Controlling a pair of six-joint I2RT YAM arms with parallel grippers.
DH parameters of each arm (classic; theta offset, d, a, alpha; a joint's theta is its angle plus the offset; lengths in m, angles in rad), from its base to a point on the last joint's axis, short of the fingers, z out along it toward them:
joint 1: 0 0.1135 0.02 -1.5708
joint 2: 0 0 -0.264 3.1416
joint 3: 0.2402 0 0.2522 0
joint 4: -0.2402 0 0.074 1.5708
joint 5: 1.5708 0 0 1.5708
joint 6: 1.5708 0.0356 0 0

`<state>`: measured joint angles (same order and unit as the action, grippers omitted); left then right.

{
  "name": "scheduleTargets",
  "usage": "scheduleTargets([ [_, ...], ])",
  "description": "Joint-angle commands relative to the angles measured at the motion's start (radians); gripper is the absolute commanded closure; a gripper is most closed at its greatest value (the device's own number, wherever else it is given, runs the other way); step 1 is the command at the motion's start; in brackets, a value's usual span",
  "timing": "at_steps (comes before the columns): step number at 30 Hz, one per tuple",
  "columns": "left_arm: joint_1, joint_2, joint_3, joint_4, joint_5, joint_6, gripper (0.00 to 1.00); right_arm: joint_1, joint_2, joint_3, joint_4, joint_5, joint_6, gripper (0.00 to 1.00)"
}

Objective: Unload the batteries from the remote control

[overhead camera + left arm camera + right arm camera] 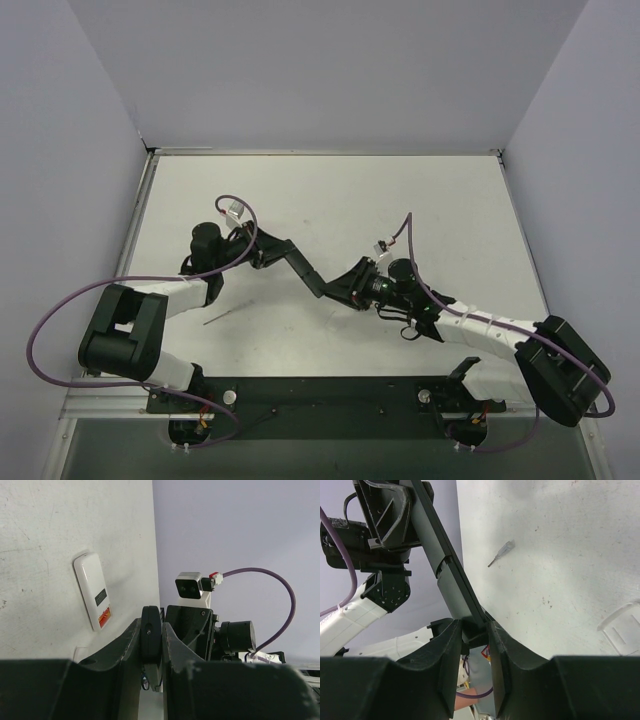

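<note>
Two arms meet near the middle of the top view, over the pale table (420,200). Between them they hold the remote control (300,268), a slim black bar slanting from upper left to lower right. The left gripper (268,250) is closed tight on the bar's upper-left end. In the left wrist view that end sits pinched between the two fingers (127,642) at lower centre. The right gripper (342,288) is clamped on the lower-right end, and its own camera shows the bar running up and to the left out of the grip. At the left of the left wrist view, a white rounded slab (92,591) with an orange mark lies flat on the table. A thin pointed sliver (220,316) lies below the left gripper, apart from it. The batteries I cannot make out in any view.
</note>
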<state>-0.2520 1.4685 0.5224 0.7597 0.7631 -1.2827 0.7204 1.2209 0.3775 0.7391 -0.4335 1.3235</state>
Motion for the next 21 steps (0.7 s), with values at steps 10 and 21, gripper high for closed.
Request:
scheduleTargets([
  [10, 0.016, -0.013, 0.019, 0.059, -0.018, -0.060, 1.00, -0.003, -0.072, -0.026, 0.017, 0.019, -0.029, 0.98],
  [21, 0.023, -0.011, 0.018, 0.033, -0.027, -0.026, 1.00, -0.006, -0.123, -0.042, -0.009, 0.049, -0.033, 1.00],
])
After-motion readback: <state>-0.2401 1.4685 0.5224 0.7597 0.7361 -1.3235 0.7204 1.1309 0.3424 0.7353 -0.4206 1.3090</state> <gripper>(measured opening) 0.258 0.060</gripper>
